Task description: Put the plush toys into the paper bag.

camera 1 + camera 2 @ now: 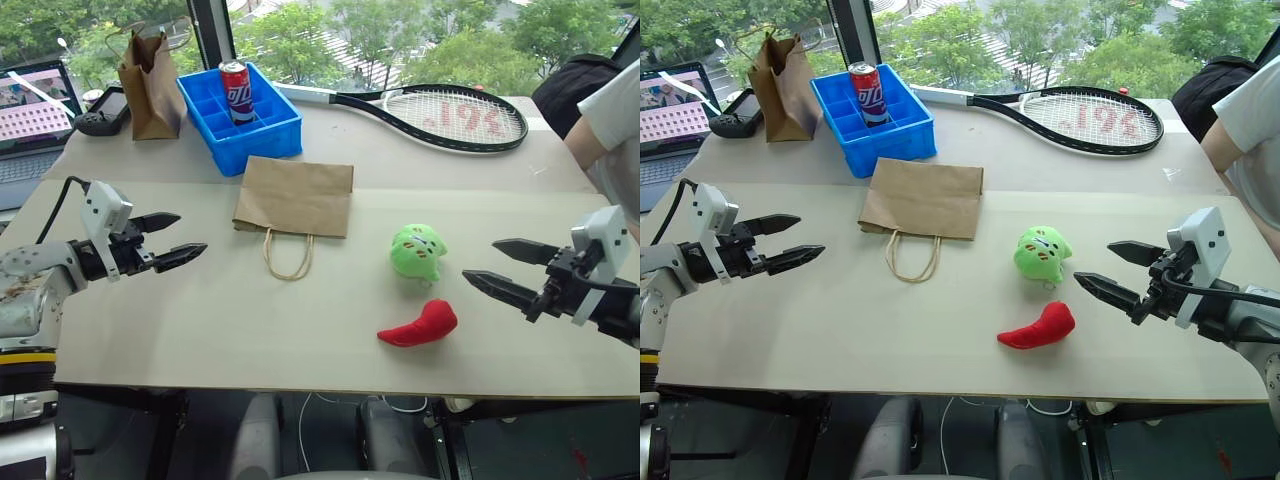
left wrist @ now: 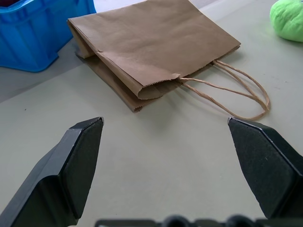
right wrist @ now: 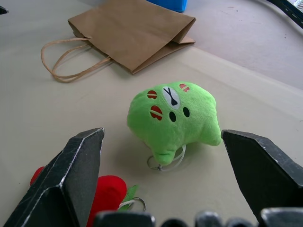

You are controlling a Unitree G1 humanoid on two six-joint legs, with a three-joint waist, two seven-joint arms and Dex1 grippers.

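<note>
The right gripper (image 1: 508,268) hangs with its jaws spread wide and nothing between them, just beside the green plush toy (image 1: 418,251) and the red chili toy (image 1: 420,324), aimed across the table (image 1: 200,330) toward them and tipped slightly down. The left gripper (image 1: 168,240) is likewise fully released and empty, pointing inward and a little downward toward the paper bag (image 1: 295,195), which lies flat on its side with its mouth nearly closed and its twine handles (image 1: 288,255) spilled toward the table's near edge. That flat bag is the main hazard: with the opening pressed almost shut, a toy pushed at it will likely skid the bag away or bunch the paper rather than go in, unless the left gripper first lifts the upper lip. The round green toy may roll or squirt out of a shallow pinch, and its small loop could snag a finger. The chili lies low, so a descending jaw could scrape the tabletop or nudge it toward the near edge.
</note>
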